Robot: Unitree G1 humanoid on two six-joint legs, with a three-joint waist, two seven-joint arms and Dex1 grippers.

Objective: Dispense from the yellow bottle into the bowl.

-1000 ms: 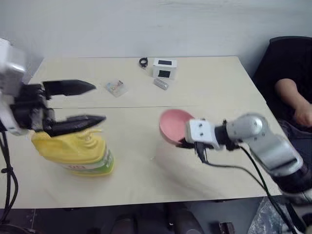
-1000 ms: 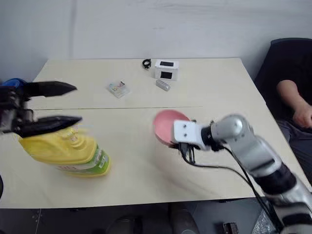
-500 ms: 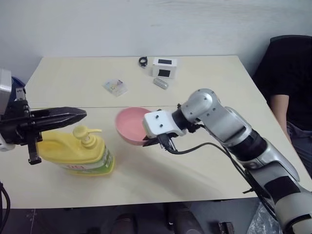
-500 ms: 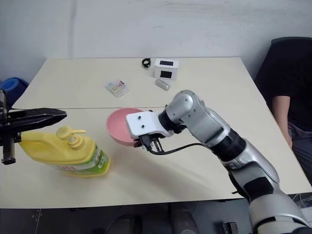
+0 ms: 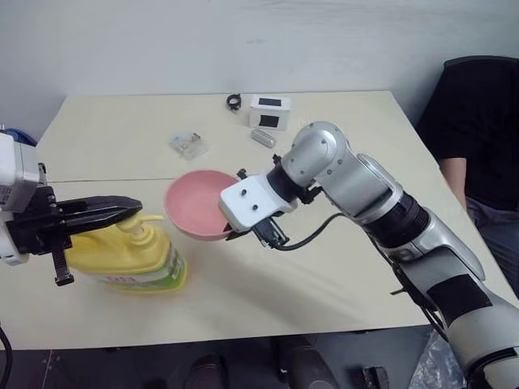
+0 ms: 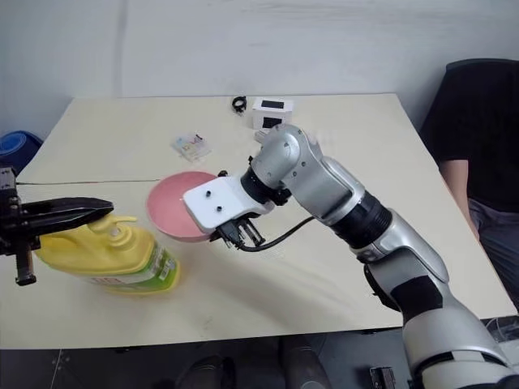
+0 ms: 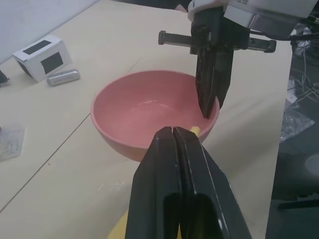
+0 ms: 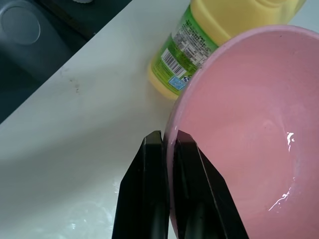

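Since the earlier pictures the right gripper (image 5: 229,232) has carried the pink bowl (image 5: 195,204) from the middle of the table (image 5: 354,127) to the left, up to the yellow bottle (image 5: 122,256), and the left gripper (image 5: 134,209), which stood wide apart over the bottle, is now pressed together.

From the head views, the bottle stands on the near left part of the table. It is a large squat yellow jug with a yellow pump on top and a green, red and white label near its base. The left gripper lies level above the pump, its fingers clenched with nothing between them, pointing right toward the bowl. The bowl is small, round, plain and smooth pink; it is held tilted, its rim just beside the pump. The right gripper is clamped on the right edge of the bowl. On the far side of the table lie a small white box (image 5: 268,113), a silver cylinder (image 5: 262,137), a clear packet (image 5: 189,144) and a black ring (image 5: 233,102). A person in black (image 5: 470,130) sits at the right.

In the left wrist view, the closed left fingers (image 7: 184,199) point at the bowl, and the tip of the yellow pump nozzle (image 7: 194,131) shows at its near wall. The right gripper pinches the right rim.

In the right wrist view, the two right fingers (image 8: 154,199) grasp the rim of the bowl, one outside and one inside. Its inner surface shines a little. Beyond it stands the bottle, label facing the camera.
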